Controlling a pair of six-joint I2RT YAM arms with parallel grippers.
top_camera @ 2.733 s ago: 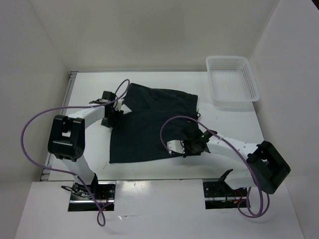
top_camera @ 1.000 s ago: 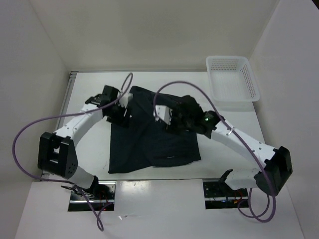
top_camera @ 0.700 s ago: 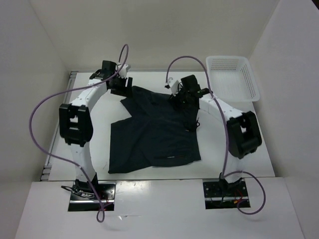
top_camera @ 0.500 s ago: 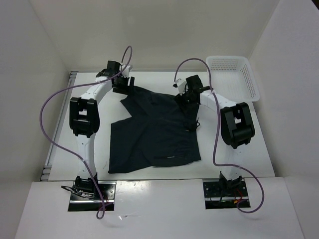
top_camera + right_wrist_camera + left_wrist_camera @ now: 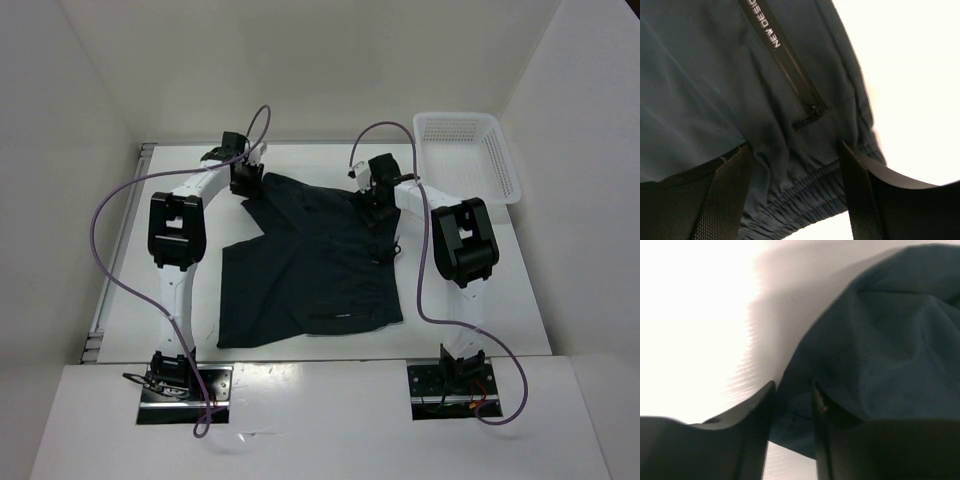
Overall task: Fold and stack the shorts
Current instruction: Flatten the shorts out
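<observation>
The black shorts [image 5: 320, 265] lie spread flat in the middle of the white table. My left gripper [image 5: 243, 180] is at their far left corner. In the left wrist view a hemmed corner of the shorts [image 5: 880, 340] lies in the narrow gap of the left gripper [image 5: 794, 386], whose fingers [image 5: 757, 410] stand a little apart. My right gripper [image 5: 378, 196] is at the far right corner. There the right gripper [image 5: 795, 146] is open wide over the gathered waistband of the shorts [image 5: 805, 195], next to a zipped pocket with pale lettering [image 5: 767, 30].
A white mesh basket [image 5: 470, 200] stands at the far right of the table. White walls close in the table on the left, far and right sides. Purple cables loop above both arms.
Both arms have reached from the left edge and the near right part of the cloth out to the far edge of the shorts. The left jaws have narrowed around the corner. The shorts lie flatter than before.
</observation>
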